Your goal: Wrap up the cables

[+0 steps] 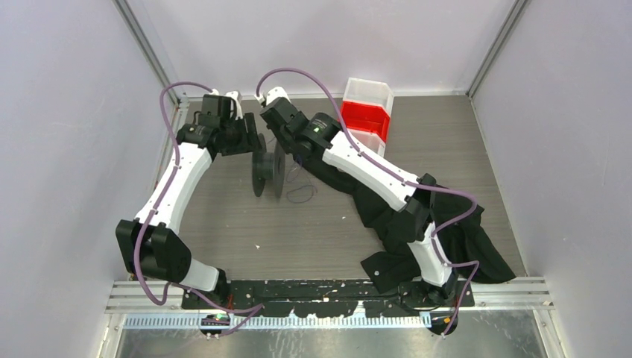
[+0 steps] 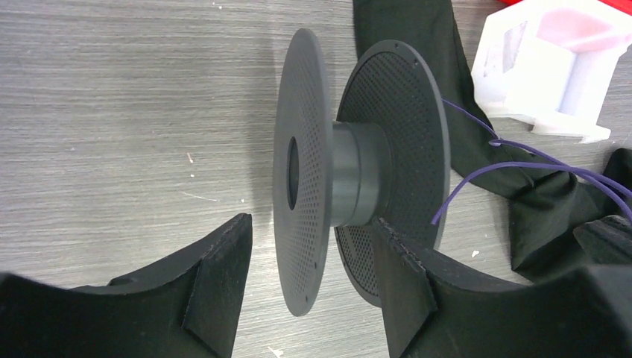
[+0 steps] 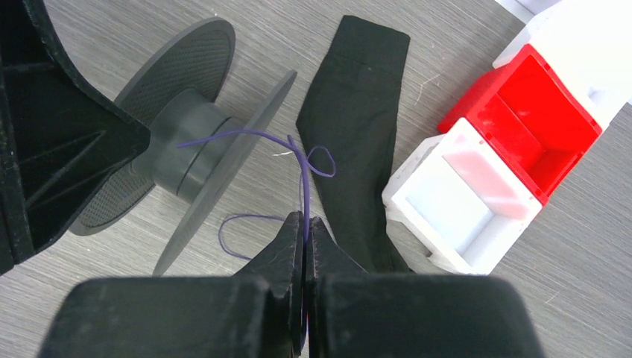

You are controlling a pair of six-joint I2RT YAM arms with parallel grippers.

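The right gripper (image 3: 304, 224) pinches the cable (image 3: 303, 190) tight, probably to wind it on the reel (image 3: 182, 145). The left gripper (image 2: 311, 224) holds its fingers spread around one reel side, maybe to steady it.

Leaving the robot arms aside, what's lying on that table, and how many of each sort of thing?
Dark grey reel: 1
Thin wire: 1
Black garment: 1
Red bin: 1
White bins: 2
Total: 6
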